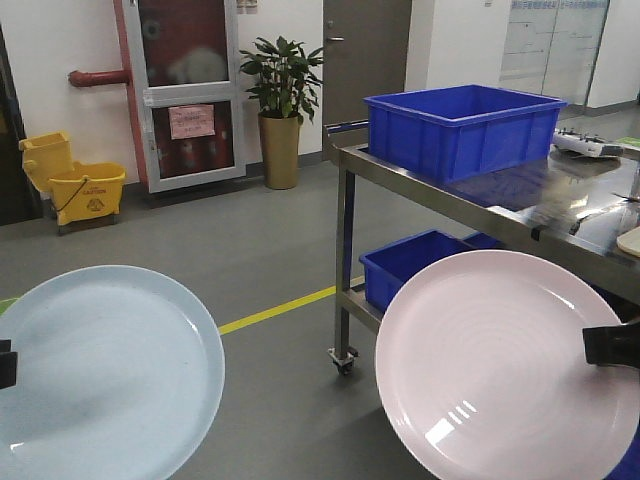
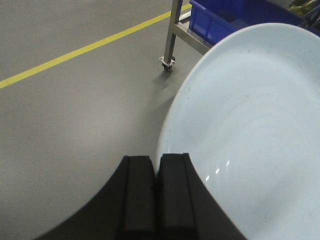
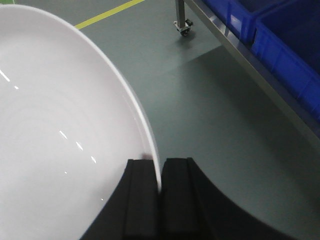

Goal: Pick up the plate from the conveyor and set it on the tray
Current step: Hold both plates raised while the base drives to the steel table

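Left tool (image 2: 156, 166) tight on the pale blue plate (image 2: 250, 125), right tool (image 3: 160, 170) tight on the pink plate (image 3: 60, 125), both plates near the steel cart (image 1: 343, 250).

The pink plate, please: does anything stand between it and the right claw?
Nothing visible does: the right claw is already shut on the rim of the pink plate, held above the grey floor.

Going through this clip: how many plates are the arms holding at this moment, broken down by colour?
light blue plate: 1, clamped in the left gripper
pink plate: 1, clamped in the right gripper
Total: 2 plates
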You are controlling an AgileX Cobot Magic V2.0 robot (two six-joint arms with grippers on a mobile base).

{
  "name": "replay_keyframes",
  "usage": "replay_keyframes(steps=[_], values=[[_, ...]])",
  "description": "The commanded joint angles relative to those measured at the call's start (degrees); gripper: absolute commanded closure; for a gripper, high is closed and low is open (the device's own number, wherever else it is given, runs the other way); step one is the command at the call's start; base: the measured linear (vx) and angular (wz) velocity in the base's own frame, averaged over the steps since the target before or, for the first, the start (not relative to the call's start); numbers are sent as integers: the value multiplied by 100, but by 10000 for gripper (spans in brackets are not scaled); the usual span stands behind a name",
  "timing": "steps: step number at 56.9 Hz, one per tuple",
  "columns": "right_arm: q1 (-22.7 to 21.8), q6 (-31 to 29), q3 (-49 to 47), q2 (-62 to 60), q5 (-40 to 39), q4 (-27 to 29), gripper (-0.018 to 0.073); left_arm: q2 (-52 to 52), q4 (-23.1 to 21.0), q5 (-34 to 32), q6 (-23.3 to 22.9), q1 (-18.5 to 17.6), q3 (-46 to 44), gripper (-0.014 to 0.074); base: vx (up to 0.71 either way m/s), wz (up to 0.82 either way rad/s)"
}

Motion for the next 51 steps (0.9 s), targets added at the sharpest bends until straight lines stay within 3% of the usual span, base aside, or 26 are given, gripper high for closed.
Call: replay_keyframes(steps=[1, 24, 51], values=[[-27, -18, -154, -102, -429, 14, 571, -78, -83, -490, -47, -21, -158, 602, 52, -8], [-27, -18, -154, -102, -428, 14, 571, -72, -83, -496, -47, -21, -158, 602, 52, -22], [-27, -18, -154, -102, -428, 14, 571, -72, -83, -496, -47, -21, -158, 602, 44, -48]])
